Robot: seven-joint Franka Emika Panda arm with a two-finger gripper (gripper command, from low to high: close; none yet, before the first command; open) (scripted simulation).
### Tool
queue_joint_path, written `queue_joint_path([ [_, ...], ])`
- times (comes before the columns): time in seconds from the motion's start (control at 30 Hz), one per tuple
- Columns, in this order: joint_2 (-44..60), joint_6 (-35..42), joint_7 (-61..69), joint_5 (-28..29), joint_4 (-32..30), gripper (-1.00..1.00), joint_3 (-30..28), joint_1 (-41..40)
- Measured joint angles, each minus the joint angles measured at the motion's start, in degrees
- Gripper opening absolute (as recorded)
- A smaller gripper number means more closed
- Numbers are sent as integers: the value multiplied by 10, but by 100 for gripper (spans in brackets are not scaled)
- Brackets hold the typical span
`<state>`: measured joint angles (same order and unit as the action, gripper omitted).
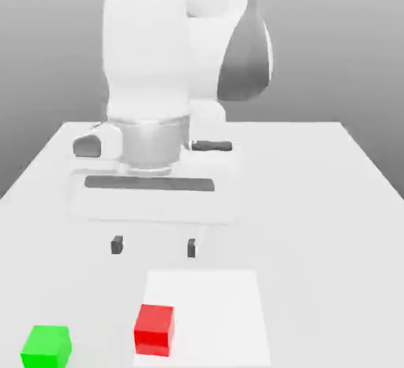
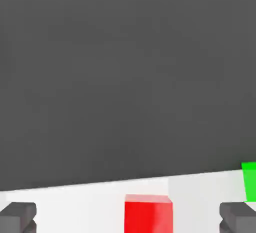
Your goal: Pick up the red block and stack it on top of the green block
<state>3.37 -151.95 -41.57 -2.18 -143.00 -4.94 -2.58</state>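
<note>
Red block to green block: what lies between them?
Just bare table between the red block and the green block, as the exterior view shows.

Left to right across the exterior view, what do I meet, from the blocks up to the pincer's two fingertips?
Green block, the pincer's one fingertip, red block, the pincer's other fingertip.

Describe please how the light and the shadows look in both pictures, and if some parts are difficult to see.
Exterior view: bright, pale light; the white arm nearly merges with the tabletop. Hand view: red block's faces differ in shade.
</note>
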Motion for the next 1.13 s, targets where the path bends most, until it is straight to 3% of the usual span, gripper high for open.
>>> queue_joint_path([
  [0.23,145,-93,15,-15,-4,0,10,-15],
  [0.27,165,-110,18,-19,-1,-100,14,-18],
  [0.5,170,-114,18,-19,0,-100,15,-19],
  [0.67,83,-39,2,-1,-12,-100,4,-14],
  [0.87,102,54,-98,-31,96,-100,-72,-68],
  [1.0,168,19,-102,-65,125,-100,-74,-92],
  [1.03,186,4,-97,-72,127,100,-69,-96],
  [1.13,186,4,-97,-72,127,100,-69,-96],
])
